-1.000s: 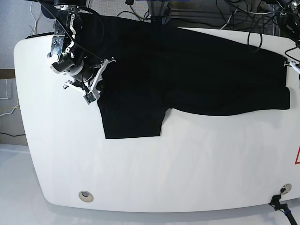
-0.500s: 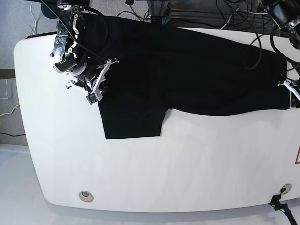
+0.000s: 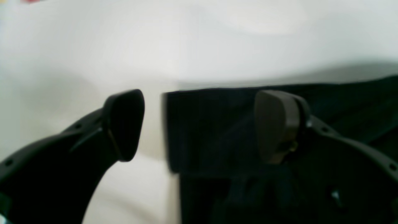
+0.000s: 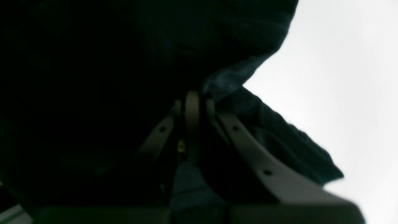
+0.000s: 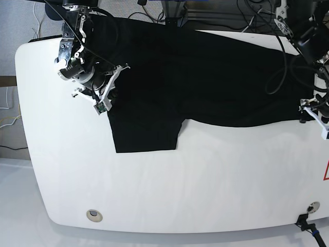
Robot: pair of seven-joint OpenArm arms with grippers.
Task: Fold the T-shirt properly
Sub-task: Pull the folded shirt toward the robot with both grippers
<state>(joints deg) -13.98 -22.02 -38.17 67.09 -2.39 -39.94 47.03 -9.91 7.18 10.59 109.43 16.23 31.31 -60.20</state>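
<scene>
The black T-shirt (image 5: 205, 77) lies spread flat across the white table (image 5: 205, 180), one sleeve (image 5: 146, 131) pointing to the front. No print shows. My right gripper (image 5: 109, 94), at the base view's left, is shut on the shirt's edge by that sleeve. In the right wrist view the gripper (image 4: 192, 102) pinches a bunched fold of fabric (image 4: 236, 74). My left gripper (image 5: 307, 111) is open at the shirt's right hem corner. In the left wrist view the gripper (image 3: 199, 124) straddles that corner (image 3: 202, 130), one finger (image 3: 124, 124) over bare table.
Cables (image 5: 257, 20) and a stand lie behind the table's back edge. A round hole (image 5: 94, 215) is near the front left corner, another (image 5: 312, 207) at the front right. A red mark (image 5: 326, 172) is at the right edge.
My left arm has come down along the table's right side to the shirt's hem corner. My right gripper has stayed on the shirt's edge, hardly moving.
</scene>
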